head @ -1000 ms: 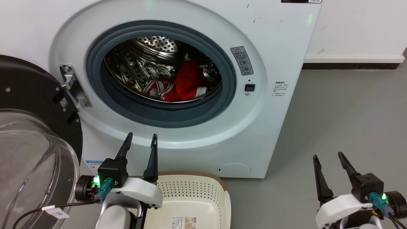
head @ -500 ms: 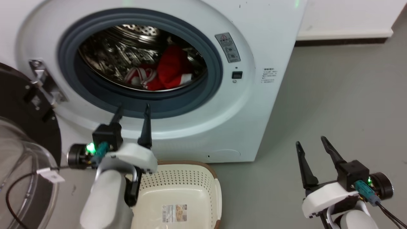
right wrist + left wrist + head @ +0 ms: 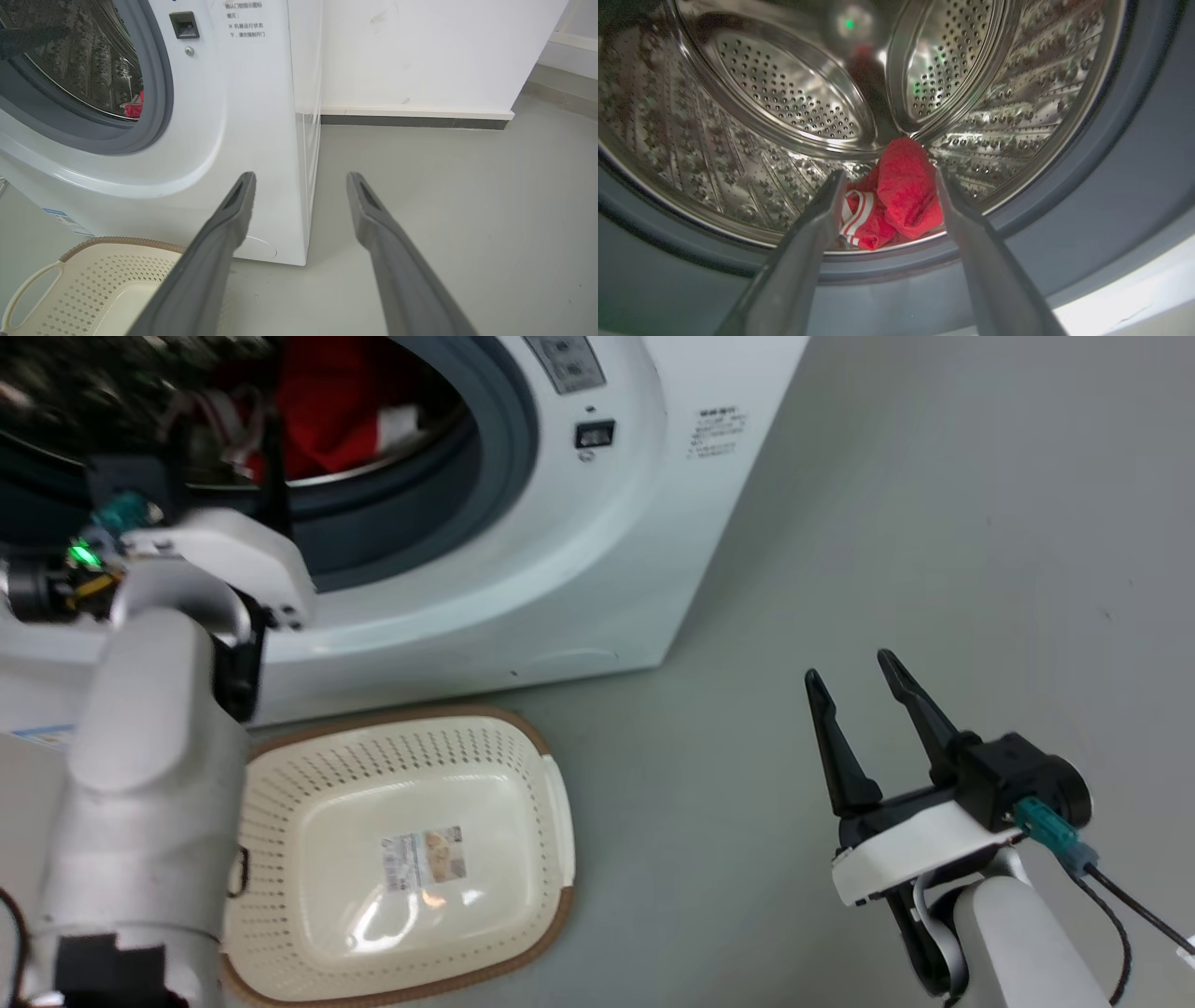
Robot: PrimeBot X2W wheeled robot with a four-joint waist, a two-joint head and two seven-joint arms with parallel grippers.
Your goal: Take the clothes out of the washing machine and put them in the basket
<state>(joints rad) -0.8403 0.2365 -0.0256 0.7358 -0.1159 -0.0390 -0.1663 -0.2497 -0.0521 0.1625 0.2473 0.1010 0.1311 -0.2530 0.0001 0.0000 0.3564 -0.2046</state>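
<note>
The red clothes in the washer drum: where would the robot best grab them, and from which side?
Probably the raised hump of the plain red garment, the fullest fold of the clothes. Come straight in through the porthole of the washing machine, where the open left gripper is aimed, one finger either side. The pile lies low at the front of the drum, so reach slightly downward.

Bright even light; glare inside basket (image 3: 420, 751); drum (image 3: 794, 98) dim, glinting; head view blurred upper left.
</note>
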